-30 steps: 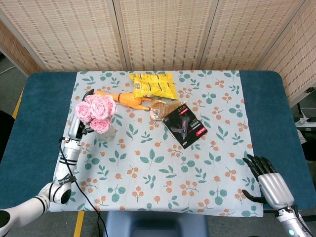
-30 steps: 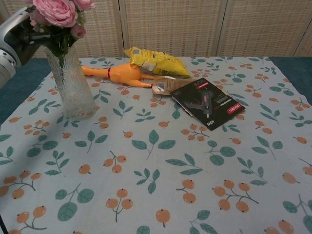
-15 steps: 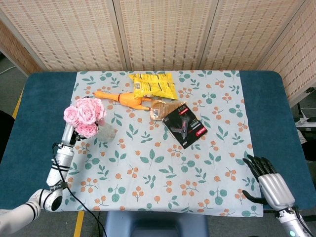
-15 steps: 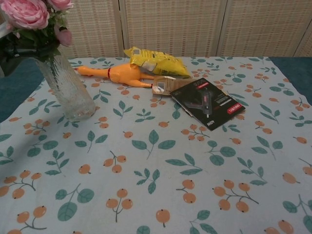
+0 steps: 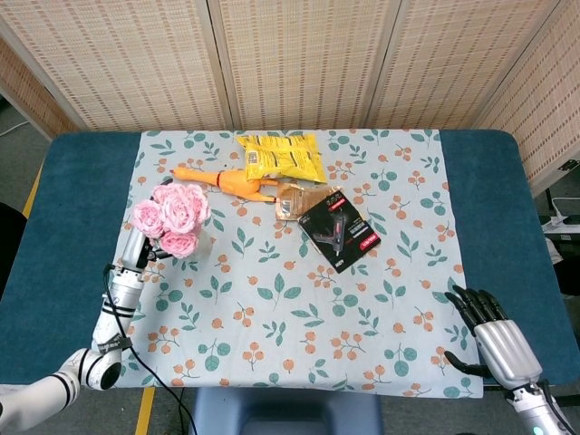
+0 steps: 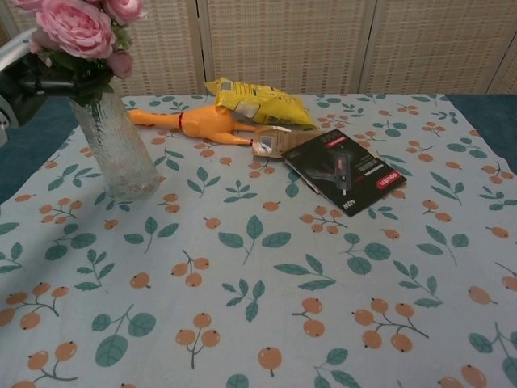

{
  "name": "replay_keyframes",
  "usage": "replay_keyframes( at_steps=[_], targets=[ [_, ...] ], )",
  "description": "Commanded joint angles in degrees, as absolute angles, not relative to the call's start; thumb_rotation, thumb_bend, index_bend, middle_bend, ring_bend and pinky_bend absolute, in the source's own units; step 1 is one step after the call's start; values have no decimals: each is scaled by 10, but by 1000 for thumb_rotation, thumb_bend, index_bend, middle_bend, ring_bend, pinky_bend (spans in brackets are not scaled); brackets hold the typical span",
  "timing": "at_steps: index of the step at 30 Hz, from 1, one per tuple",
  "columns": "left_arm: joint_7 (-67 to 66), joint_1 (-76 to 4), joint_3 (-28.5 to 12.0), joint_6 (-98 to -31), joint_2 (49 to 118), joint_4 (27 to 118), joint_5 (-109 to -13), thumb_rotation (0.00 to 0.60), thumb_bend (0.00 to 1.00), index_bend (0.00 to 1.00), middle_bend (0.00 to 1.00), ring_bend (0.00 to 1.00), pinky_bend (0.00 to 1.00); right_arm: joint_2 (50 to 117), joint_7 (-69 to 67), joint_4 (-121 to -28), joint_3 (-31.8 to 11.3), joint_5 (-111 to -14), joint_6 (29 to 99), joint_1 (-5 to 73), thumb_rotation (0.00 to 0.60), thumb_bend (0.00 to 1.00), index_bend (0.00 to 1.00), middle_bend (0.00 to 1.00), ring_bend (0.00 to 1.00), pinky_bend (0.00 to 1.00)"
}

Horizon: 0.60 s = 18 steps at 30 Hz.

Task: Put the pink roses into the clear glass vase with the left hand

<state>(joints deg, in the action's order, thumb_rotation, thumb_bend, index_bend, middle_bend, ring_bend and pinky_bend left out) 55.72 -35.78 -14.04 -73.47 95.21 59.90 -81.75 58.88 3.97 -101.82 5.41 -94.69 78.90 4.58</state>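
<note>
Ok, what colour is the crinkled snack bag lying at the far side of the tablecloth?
The crinkled snack bag is yellow with dark print, clearest in the head view.

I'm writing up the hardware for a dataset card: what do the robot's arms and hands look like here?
The right hand has black fingers on a silver metallic back, joined to a silver-grey wrist. The left arm is slim, silver and white, banded with dark rings, with a thin black cable looping beside it. The left hand looks dark, with a silver-white casing behind it. No sleeves or readable markings show.
</note>
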Motion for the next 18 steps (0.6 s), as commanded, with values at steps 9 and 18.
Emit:
replay_keyframes(
  at_steps=[9,18],
  targets=[
    [520,-366,-159,-741,951,596,-812,600,340,0,0,0,27,586,33,-1017,55,-953,791,45,482,186,0,0,0,0],
    [487,-353,-139,-735,924,612,-820,600,336,0,0,0,23,586,30,-1016,54,-954,795,44,483,186,0,0,0,0]
  ],
)
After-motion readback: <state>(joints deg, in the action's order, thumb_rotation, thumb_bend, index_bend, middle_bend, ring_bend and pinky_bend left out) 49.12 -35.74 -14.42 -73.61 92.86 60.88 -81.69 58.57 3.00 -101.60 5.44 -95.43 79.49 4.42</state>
